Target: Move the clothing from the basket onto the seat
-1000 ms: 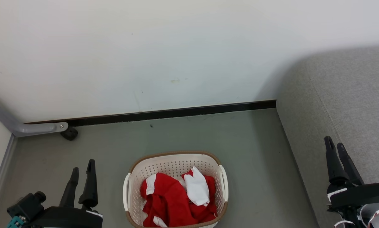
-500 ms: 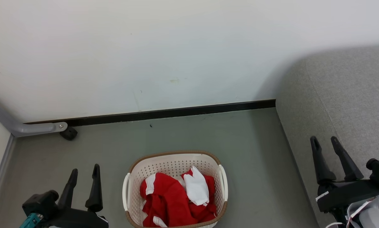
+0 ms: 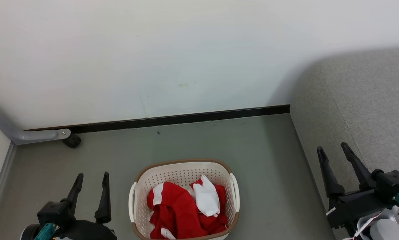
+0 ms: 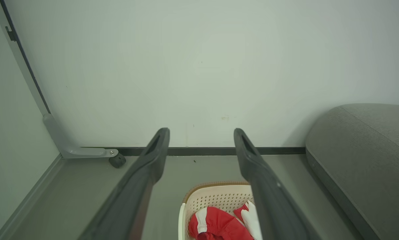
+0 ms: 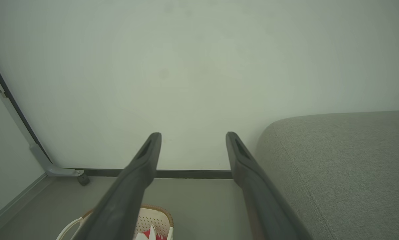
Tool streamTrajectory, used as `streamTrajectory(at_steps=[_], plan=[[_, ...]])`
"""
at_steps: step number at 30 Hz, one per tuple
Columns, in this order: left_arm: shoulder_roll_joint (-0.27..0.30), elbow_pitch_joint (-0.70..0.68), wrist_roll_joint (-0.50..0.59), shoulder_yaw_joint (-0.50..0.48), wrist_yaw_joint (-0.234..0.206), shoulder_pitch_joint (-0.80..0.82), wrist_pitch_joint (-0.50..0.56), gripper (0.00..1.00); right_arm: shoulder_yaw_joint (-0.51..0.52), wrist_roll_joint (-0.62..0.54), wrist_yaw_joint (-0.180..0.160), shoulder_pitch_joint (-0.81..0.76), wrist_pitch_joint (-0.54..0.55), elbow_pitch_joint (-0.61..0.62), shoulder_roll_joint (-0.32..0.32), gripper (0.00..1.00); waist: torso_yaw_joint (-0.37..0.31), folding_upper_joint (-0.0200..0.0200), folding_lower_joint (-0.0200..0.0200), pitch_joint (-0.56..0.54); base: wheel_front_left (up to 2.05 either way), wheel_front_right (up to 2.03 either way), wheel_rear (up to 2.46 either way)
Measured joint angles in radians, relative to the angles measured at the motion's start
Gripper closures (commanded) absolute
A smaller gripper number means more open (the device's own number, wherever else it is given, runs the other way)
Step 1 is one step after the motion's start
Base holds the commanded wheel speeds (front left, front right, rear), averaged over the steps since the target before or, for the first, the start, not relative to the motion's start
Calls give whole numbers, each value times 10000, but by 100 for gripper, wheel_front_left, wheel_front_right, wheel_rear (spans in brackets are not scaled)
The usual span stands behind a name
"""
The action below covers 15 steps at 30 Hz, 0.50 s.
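Note:
The cream perforated basket (image 3: 143, 186) with a brown rim stands on the grey floor at the bottom middle of the head view. Red and white clothing (image 3: 183, 210) lies crumpled inside it. The grey seat (image 3: 369, 100) fills the right side. My left gripper (image 3: 93, 176) stands open to the left of the basket, with nothing between its fingers. My right gripper (image 3: 333, 149) stands open at the seat's front edge, also holding nothing. The left wrist view shows the basket (image 4: 212, 198), the clothing (image 4: 219, 225) and the seat (image 4: 369, 150). The right wrist view catches the basket (image 5: 153, 215) and the seat (image 5: 336, 160).
A white wall (image 3: 186, 50) with a black skirting strip (image 3: 173, 119) closes the back. A grey metal leg (image 3: 26, 135) with a black caster (image 3: 72, 141) sits at the left corner. Bare floor (image 3: 269, 160) lies between basket and seat.
Both grippers have turned about their wrists and the right has drifted inward, to the left. Their fingers stay apart. Basket and clothing have not moved.

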<state>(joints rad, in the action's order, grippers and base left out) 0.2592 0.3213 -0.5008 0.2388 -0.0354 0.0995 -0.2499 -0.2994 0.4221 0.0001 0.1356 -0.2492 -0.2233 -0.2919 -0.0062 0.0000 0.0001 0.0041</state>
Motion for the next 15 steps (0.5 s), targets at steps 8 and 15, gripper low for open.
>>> streamTrajectory(at_steps=[8,15], plan=[[-12,138,96,-15,2,4,2,0,79,-8,4,1,0,-73,13,0,-2,0,0,-7,0,0,0],[-59,190,96,-73,6,4,2,0,155,-8,88,1,0,-86,69,0,4,0,0,-13,0,0,0]])
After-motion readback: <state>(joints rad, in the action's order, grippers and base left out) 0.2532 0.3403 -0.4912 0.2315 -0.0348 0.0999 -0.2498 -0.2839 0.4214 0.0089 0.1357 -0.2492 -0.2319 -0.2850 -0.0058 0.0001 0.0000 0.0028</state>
